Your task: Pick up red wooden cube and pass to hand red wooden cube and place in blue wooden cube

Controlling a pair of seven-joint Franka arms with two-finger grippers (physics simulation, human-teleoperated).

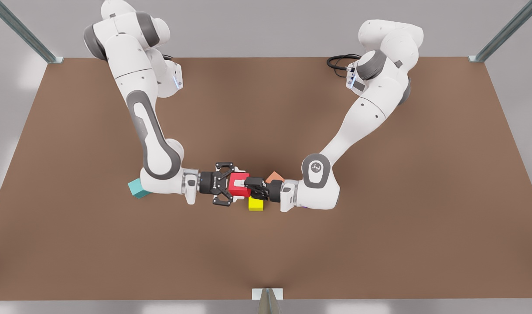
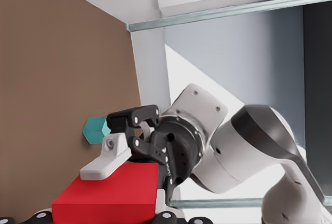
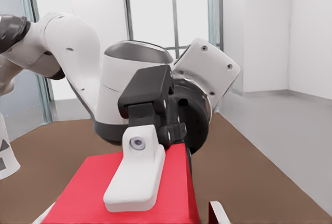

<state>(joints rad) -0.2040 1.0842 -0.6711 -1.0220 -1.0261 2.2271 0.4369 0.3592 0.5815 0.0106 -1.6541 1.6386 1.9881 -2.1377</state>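
While the small bright red wooden cube (image 1: 240, 183) hangs in the air between two white robot arms, the handover is at its midpoint above the table.

The left gripper (image 1: 250, 186), a compact black claw, reaches in from the front view's right. Its white finger (image 3: 137, 175) lies flat on one face of the cube, clamped on it. The right gripper (image 1: 233, 186), a black open-frame claw, comes from the front view's left. Its white fingers are still open around the cube, so it isn't clamped yet.

To do this step well, the left gripper should probably let go only once the right grip is firm, then back straight out without dragging the cube.

A small teal wooden cube (image 1: 137, 188), the goal, sits on the table beside the right arm's elbow. A yellow cube (image 1: 256, 203) and a pale orange cube (image 1: 274, 177) lie beneath the handover.

The flat brown table (image 1: 266, 109) is matte, with metal posts at its corners and pale grey walls around it.
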